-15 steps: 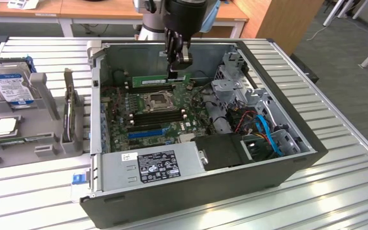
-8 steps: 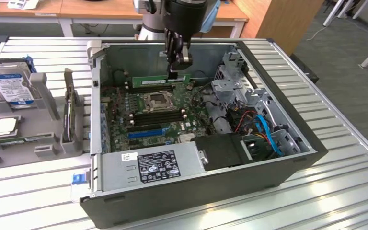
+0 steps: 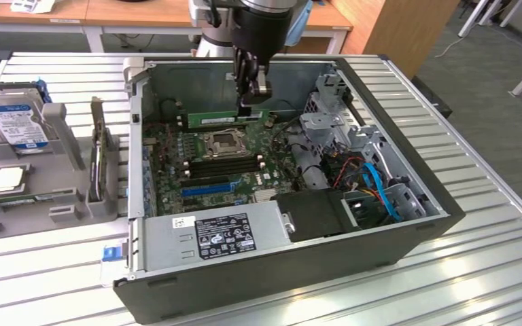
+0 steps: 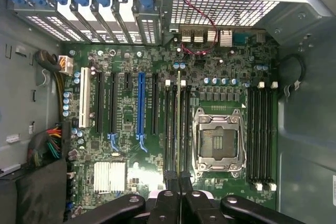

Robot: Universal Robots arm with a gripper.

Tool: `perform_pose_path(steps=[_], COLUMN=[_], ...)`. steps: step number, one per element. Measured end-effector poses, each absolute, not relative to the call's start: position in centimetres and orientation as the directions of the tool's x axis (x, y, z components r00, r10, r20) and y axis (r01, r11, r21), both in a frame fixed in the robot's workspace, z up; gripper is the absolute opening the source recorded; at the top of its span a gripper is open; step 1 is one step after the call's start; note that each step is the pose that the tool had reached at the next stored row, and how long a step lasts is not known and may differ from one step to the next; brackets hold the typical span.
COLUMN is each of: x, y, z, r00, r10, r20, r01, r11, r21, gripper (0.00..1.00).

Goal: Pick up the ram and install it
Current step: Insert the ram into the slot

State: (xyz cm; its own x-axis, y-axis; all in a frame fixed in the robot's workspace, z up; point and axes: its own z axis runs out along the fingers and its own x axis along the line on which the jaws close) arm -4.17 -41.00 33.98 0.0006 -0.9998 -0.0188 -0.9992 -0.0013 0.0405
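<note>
The ram (image 3: 220, 119), a long thin green stick, hangs level inside the open computer case (image 3: 397, 136), above the motherboard (image 3: 175, 153). My gripper (image 3: 251, 107) is shut on one end of it, reaching down from above. In the wrist view the ram (image 4: 178, 124) shows edge-on as a thin line running away from my gripper (image 4: 179, 195). It lies along the black memory slots (image 4: 170, 129), between the CPU socket (image 4: 218, 140) and the blue expansion slot (image 4: 140, 103). How far the ram stands above the slots I cannot tell.
A second bank of memory slots (image 4: 261, 132) lies on the socket's other side. The power supply (image 3: 215, 234) and blue cables (image 3: 380, 190) fill the case's near side. At the exterior view's left, a grey rack holds a hard drive (image 3: 14, 122) and a card on edge (image 3: 102, 159).
</note>
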Motion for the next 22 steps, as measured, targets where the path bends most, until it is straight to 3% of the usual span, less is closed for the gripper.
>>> perform_pose_path(steps=[22], x=[-4.2], y=[-41.0], z=[31.4], r00=[0.001], r10=[-1.000], r20=[-0.019], r01=[-0.999], r11=[-0.001], r21=[0.040], gripper=[0.12])
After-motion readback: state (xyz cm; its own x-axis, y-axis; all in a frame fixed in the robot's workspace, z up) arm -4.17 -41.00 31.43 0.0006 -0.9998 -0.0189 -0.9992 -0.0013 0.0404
